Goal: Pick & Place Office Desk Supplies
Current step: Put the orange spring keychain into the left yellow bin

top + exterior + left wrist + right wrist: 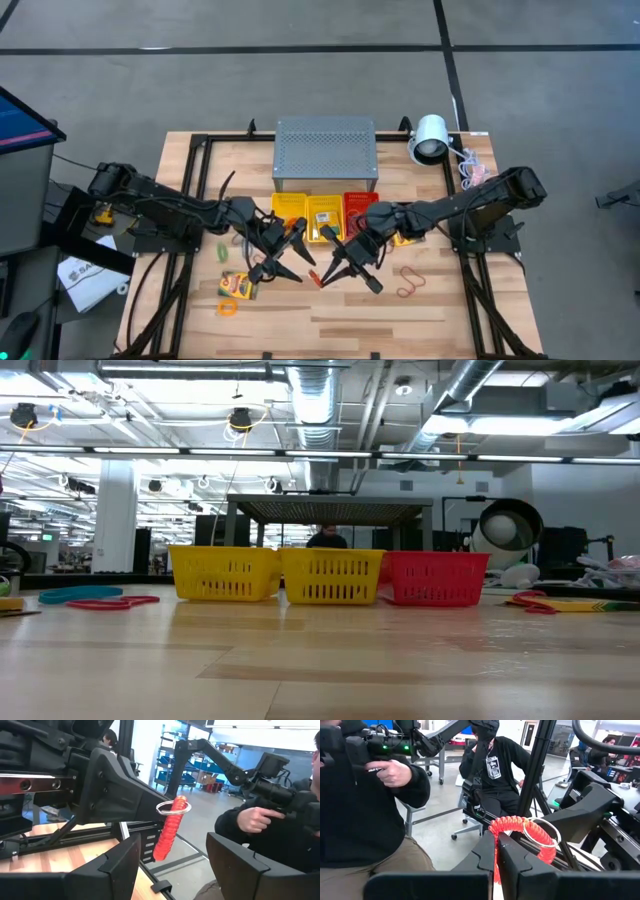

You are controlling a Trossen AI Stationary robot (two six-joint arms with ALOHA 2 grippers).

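My right gripper (498, 845) is shut on a red spiral cord (516, 826) that carries a metal ring (544, 833). It stands over the table's middle (350, 272), pointing toward the near-left. My left gripper (172, 851) is open and empty, just left of it (282, 262), facing the cord (170, 827). Lying flat on the table are a yellow-and-green card box (238, 286), an orange band loop (229, 307), a green loop (223, 252) and a red loop (410, 285). Neither gripper shows in the low view. My right gripper pinches the red spiral cord between its two fingers, close to the ring end (496, 831). The fingers come about level, from the table's far-right. The cord is lifted clear of the table; in the left wrist view its free end (161, 852) hangs below the fingers.
Two yellow mesh baskets (288, 210) (325, 215) and a red one (360, 208) stand in a row before the grey perforated box (325, 152). A white round device (430, 138) sits at the far right. People (365, 795) sit beyond the near edge.
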